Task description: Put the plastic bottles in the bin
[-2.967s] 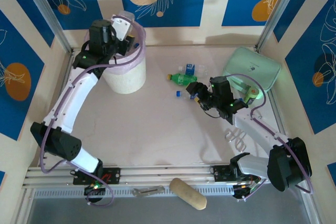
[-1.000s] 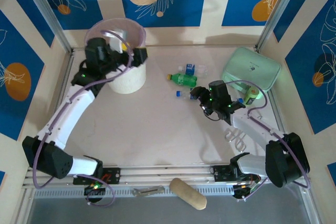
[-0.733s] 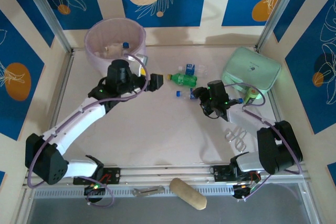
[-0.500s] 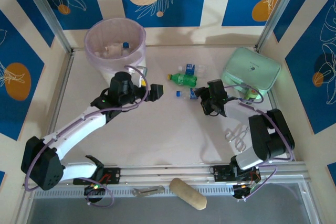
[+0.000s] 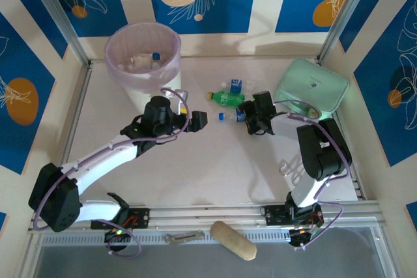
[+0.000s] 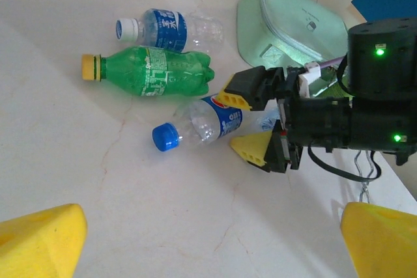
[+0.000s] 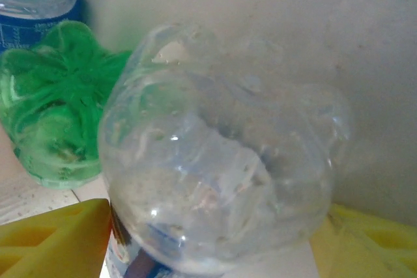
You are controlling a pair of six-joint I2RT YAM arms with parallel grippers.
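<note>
Three plastic bottles lie at the back of the table. One is clear with a white cap (image 5: 238,85) (image 6: 169,27), one is green (image 5: 228,99) (image 6: 150,76), and one is clear with a blue cap (image 5: 229,116) (image 6: 202,122). My right gripper (image 5: 249,117) (image 7: 215,245) is closing on the base of the blue-capped bottle (image 7: 221,180), which rests on the table. One yellow finger (image 6: 244,92) stands on each side. My left gripper (image 5: 197,120) (image 6: 208,245) hangs open and holds nothing, left of the bottles. The bin (image 5: 117,73) stands at the back left with bottles inside.
A mint-green pouch (image 5: 313,86) (image 6: 287,24) lies at the back right, close behind the right arm. A wire tool (image 5: 293,170) sits on the table's right side. A tan oblong object (image 5: 233,239) rests on the front rail.
My left arm has swung away from the bin and down to the middle of the table, facing the bottles. My right arm has folded up behind its gripper, which stayed at the blue-capped bottle.
</note>
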